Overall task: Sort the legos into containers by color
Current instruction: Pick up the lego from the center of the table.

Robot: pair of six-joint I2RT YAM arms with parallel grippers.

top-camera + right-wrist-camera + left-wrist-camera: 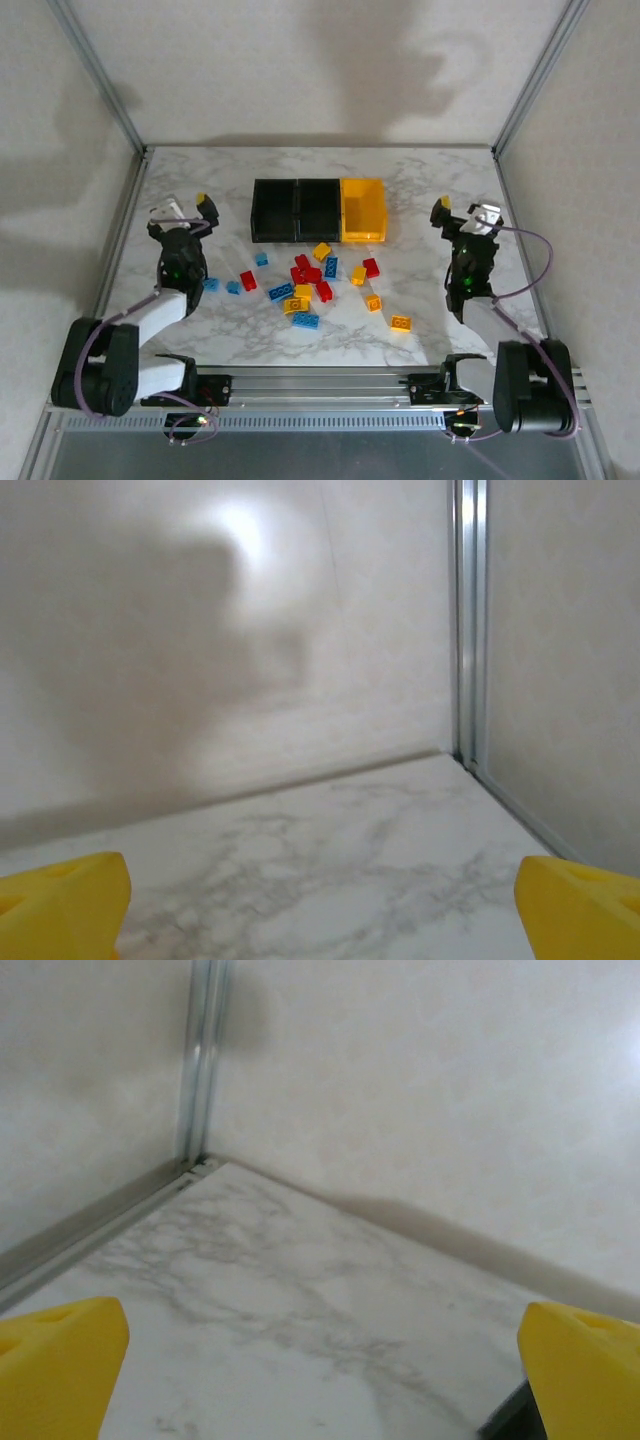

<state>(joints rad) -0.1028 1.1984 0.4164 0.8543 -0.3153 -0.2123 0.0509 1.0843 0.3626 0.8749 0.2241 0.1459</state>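
Note:
The legos lie scattered on the marble table in front of the containers: red ones, light blue ones and yellow ones. The containers stand in a row at the back middle, two black bins and one yellow bin; nothing shows inside them. My left gripper hangs left of the bins, open, with nothing between its yellow fingertips. My right gripper hangs right of the bins, also open and empty, its yellow fingertips wide apart. Both point toward the back wall.
Metal frame posts rise at the back corners, and walls close in the table's back and sides. A black bin corner shows at the lower right of the left wrist view. Bare marble lies ahead of the right gripper.

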